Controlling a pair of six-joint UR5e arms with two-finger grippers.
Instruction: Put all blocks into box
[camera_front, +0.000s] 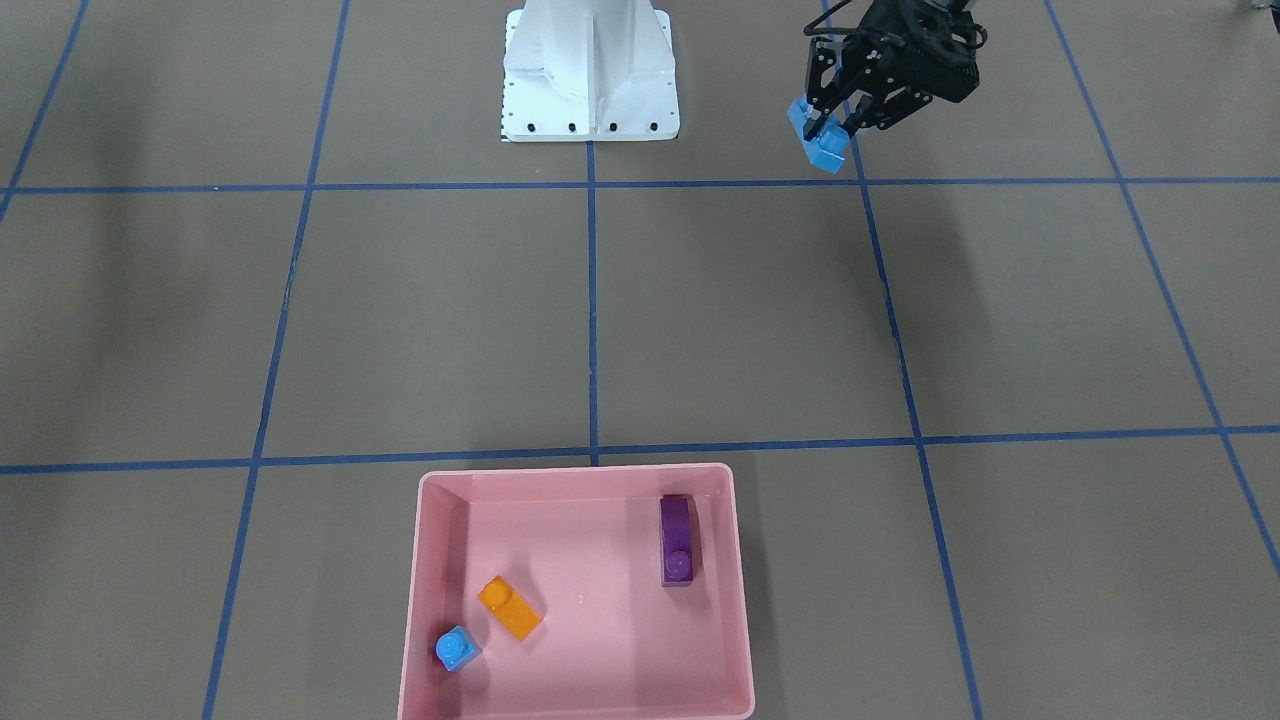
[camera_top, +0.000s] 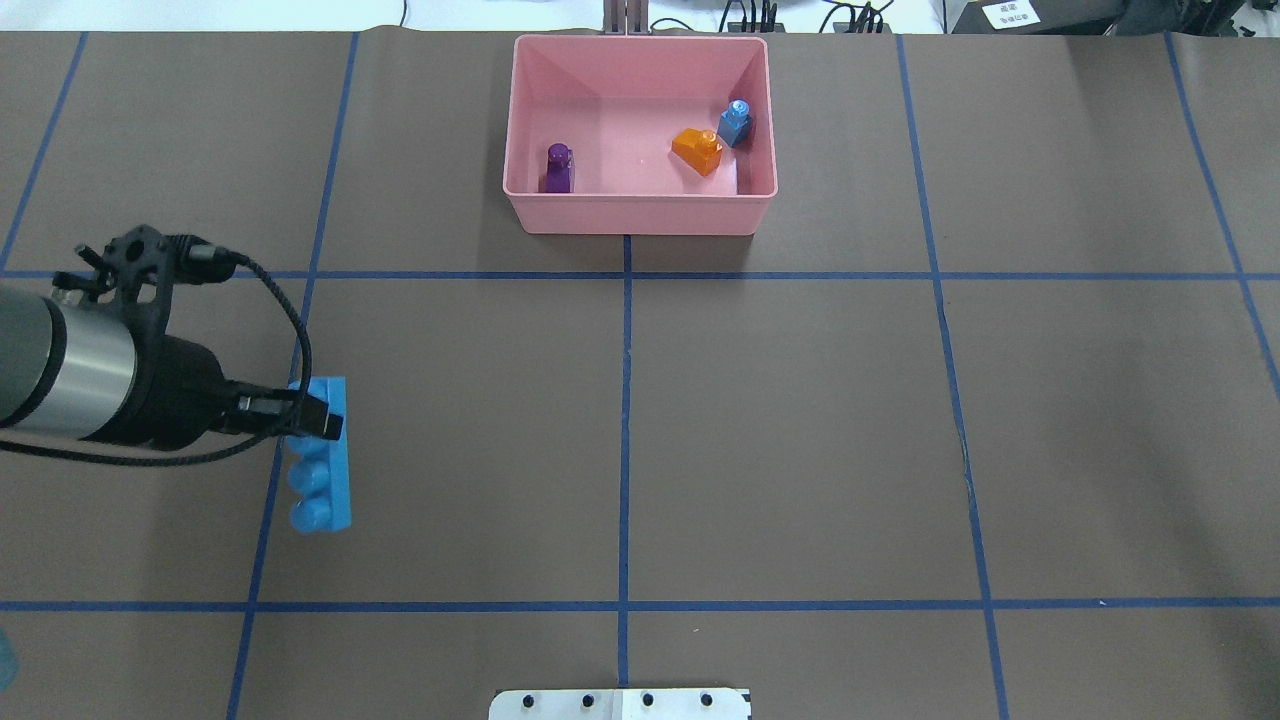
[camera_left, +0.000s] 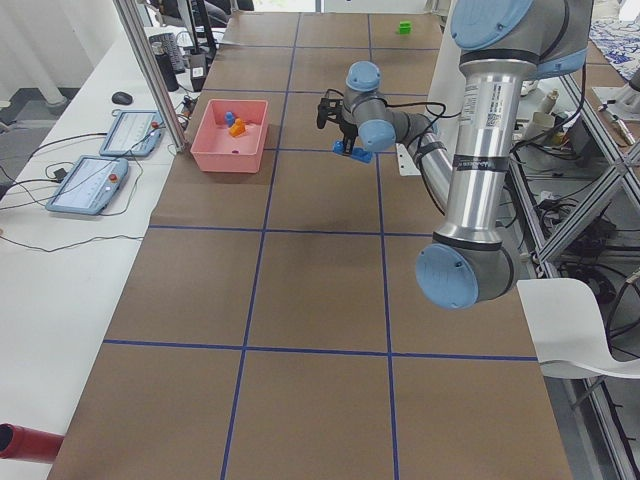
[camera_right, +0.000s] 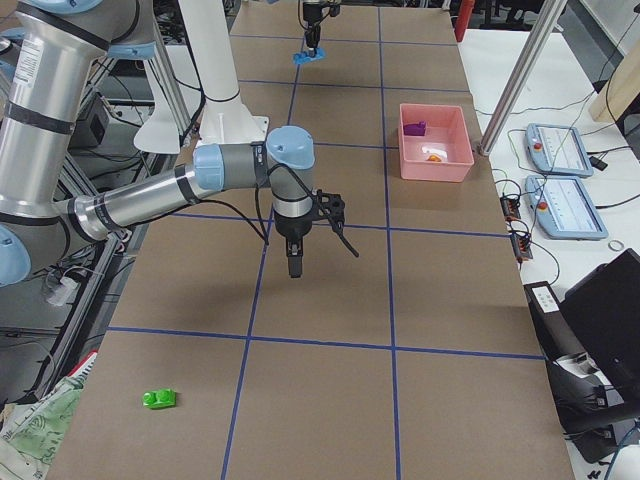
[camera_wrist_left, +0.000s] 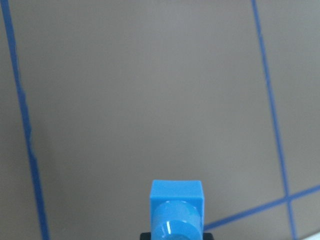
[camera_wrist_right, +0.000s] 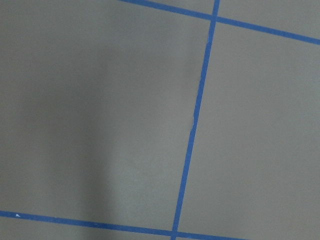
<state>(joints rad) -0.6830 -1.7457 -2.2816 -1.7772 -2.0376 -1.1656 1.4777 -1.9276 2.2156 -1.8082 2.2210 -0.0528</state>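
Brick (camera_top: 325, 482) in left claw (camera_top: 318, 417) (long, blue)

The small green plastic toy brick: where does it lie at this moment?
In the exterior right view the green brick lies on the table near the lower left corner, at the robot's right end, far from the pink plastic tray.

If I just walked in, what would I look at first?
Probably the long blue four-stud plastic brick pinched in the left gripper, on the robot's left side. Next, the shallow pink plastic tray far across from the robot, holding a purple brick, an orange brick and a small blue single-stud brick. A little green brick lies alone far off on the robot's right.
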